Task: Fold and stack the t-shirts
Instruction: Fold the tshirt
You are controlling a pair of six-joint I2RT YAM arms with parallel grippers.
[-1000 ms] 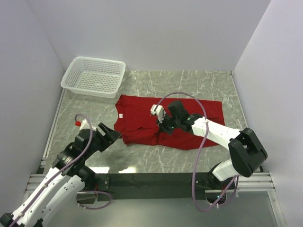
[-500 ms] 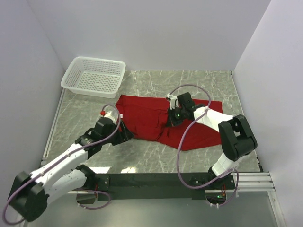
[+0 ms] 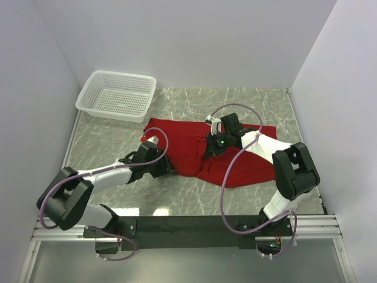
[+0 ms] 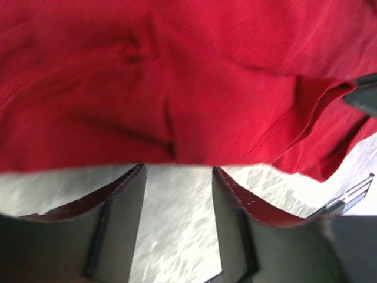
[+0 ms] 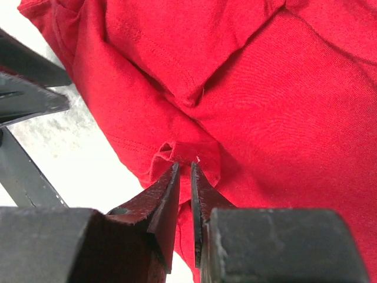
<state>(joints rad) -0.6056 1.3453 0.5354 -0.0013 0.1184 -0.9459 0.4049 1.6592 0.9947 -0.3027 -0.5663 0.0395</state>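
The red t-shirt (image 3: 177,138) lies on the marble table (image 3: 253,100), near the middle. It is spread wide but not flat, with creases and some edges turned over. The white mesh basket (image 3: 115,94) stands apart from it, toward 10 o'clock, in the far left corner of the table. The left gripper (image 4: 178,168) is low over the table at the 8 o'clock edge of the t-shirt. Its jaws stand apart and nothing is between them except bare table; the hem of the cloth lies just beyond the fingertips. The right gripper (image 5: 184,165) is on the t-shirt, close to its middle. Its fingers (image 5: 162,200) leave only a thin slit between them, and a small raised fold of red cloth sits right at the tips. I cannot tell whether this fold is pinched or only touching them.
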